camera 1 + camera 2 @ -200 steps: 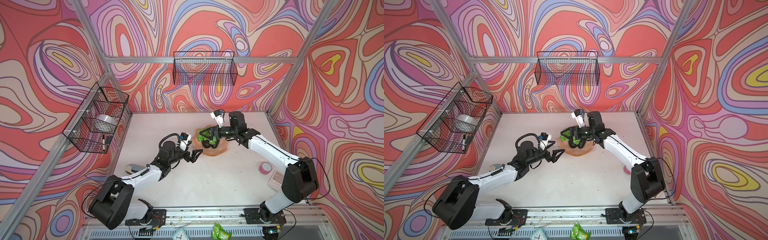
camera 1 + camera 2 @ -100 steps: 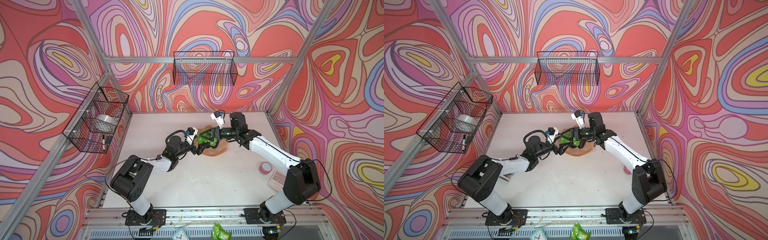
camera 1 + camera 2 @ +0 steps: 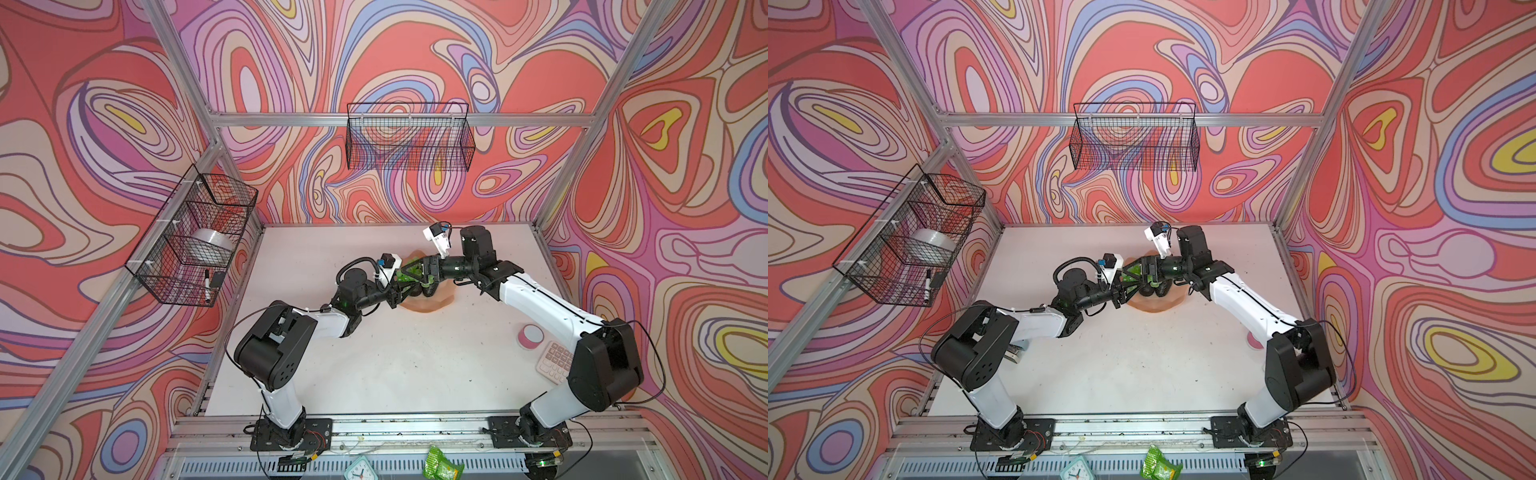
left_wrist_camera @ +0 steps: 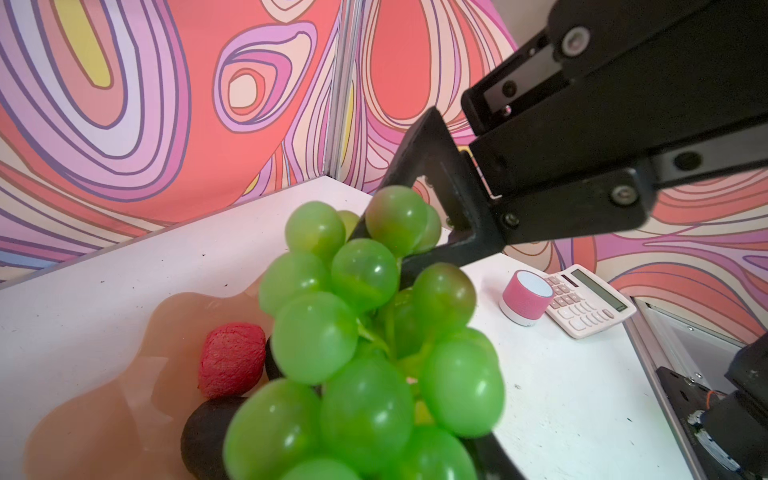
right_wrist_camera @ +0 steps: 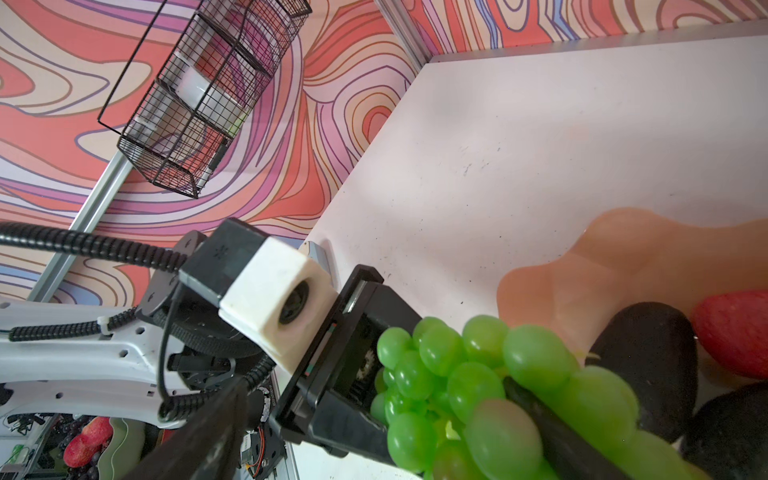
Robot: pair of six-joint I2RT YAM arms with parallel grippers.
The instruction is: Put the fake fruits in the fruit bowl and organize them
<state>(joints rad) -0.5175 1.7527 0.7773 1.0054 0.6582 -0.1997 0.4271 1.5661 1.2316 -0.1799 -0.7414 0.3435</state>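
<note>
The bunch of green grapes (image 3: 409,274) (image 3: 1133,272) hangs just above the left edge of the peach-pink fruit bowl (image 3: 440,301) (image 4: 104,395). My left gripper (image 3: 400,287) is shut on the grapes (image 5: 478,382); its lower finger (image 5: 345,432) presses the side of the bunch. My right gripper (image 3: 417,272) stands open from the other side. One of its black fingers (image 4: 432,174) pokes into the grapes (image 4: 365,353). In the bowl lie the red fruit (image 4: 230,359) (image 5: 735,332) and two dark avocados (image 5: 648,353) (image 5: 731,432).
A pink-and-white disc (image 3: 531,336) and a pink calculator (image 3: 555,359) lie at the table's right edge, beside the right arm. Wire baskets hang on the back wall (image 3: 409,137) and the left wall (image 3: 193,237). A green packet (image 3: 440,467) and a clock (image 3: 360,469) lie beyond the front rail.
My left arm has swung in from the front left to the bowl, and its jaws have closed around the grapes. The right gripper has stayed over the bowl with its jaws wide.
</note>
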